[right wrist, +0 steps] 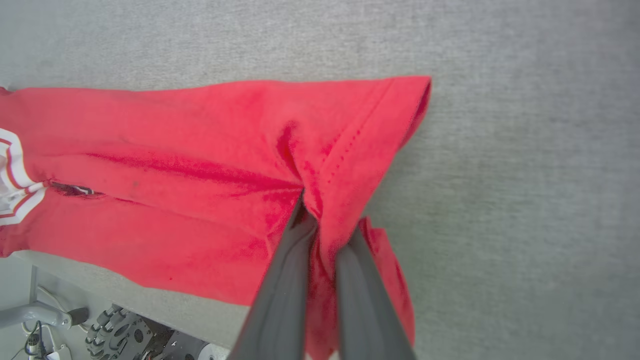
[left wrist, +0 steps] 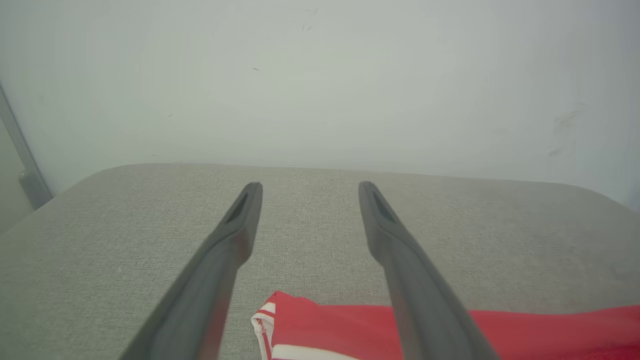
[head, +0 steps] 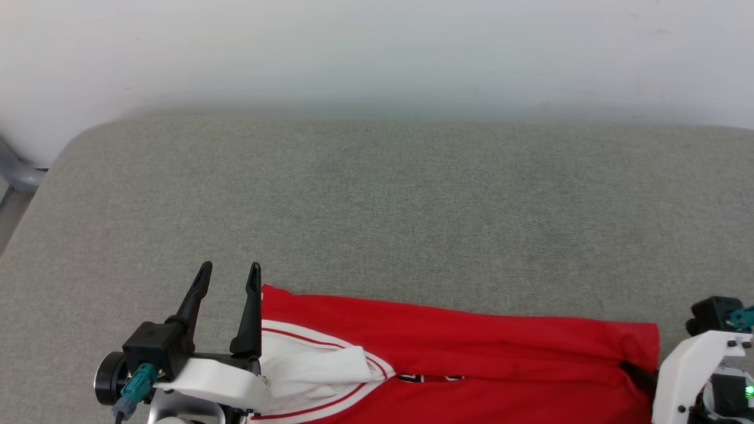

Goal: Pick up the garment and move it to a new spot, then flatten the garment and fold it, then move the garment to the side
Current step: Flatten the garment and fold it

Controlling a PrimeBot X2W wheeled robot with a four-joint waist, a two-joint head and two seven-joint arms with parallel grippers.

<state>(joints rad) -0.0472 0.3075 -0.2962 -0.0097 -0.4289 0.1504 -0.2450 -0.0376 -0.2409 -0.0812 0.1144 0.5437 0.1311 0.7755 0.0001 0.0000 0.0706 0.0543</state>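
Looking down, you see a grey woven pad (head: pixel 377 206) with a rounded corner, running up to a plain pale wall (head: pixel 377 53). The garment (head: pixel 471 353) lies bunched along the pad's near edge. Your left gripper (head: pixel 230 268) stands at its striped collar end, jaws spread wide and empty. Your right gripper (right wrist: pixel 327 220) is clamped on the middle of the red hem at the other end. Beyond the pad's edge, wheels (right wrist: pixel 117 332) show on the floor.

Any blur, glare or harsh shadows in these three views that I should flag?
Head view: soft even light, no glare, white wall hazy. Left wrist view: the open left gripper blurs toward the lens. Right wrist view: the red jersey T-shirt is in focus, throwing a faint shadow on the grey woven surface; the right gripper is blurred.
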